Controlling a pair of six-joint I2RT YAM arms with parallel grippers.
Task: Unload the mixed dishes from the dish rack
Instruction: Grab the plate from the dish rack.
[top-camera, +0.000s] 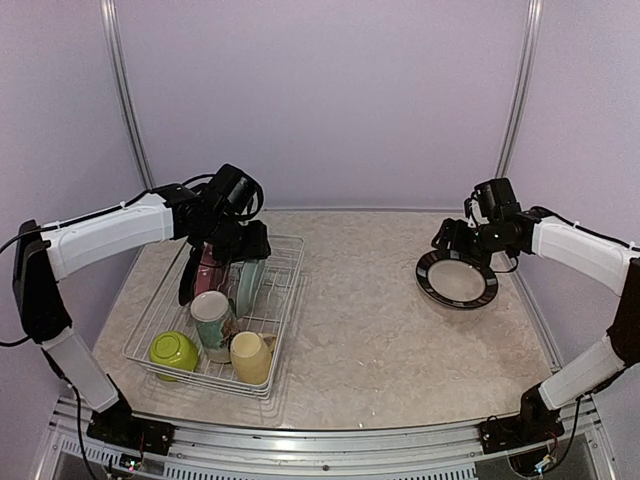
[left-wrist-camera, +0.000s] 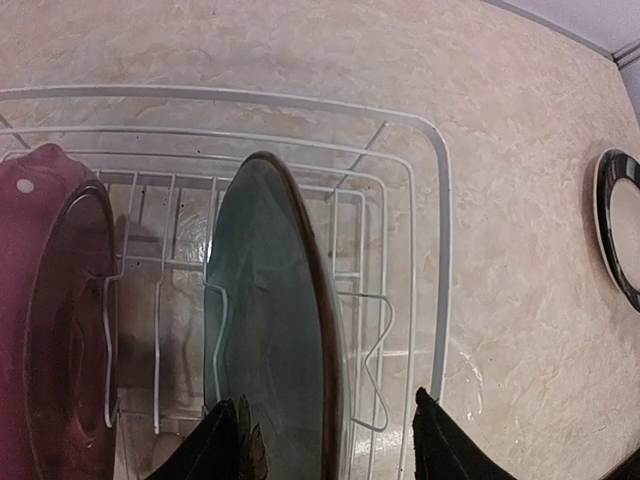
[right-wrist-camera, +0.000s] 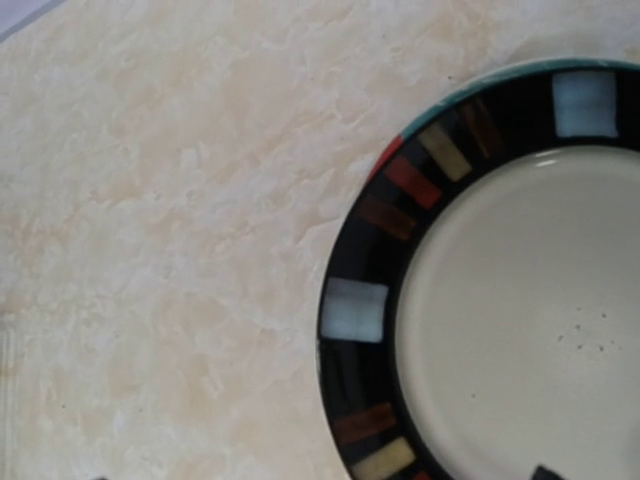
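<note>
The white wire dish rack sits at the left of the table. A green plate and a dark red plate stand upright in its slots. My left gripper hangs over the green plate, open. Its fingers straddle the plate's rim, with a gap on the right side. A white floral mug, a pale yellow mug and a lime-green bowl lie in the rack's near end. My right gripper is open beside a white plate with a dark striped rim, which lies flat on the table.
The table top is pale marbled stone between the rack and the striped plate. The rack's rounded far-right wire corner lies just right of the green plate. Purple walls close in the back and both sides.
</note>
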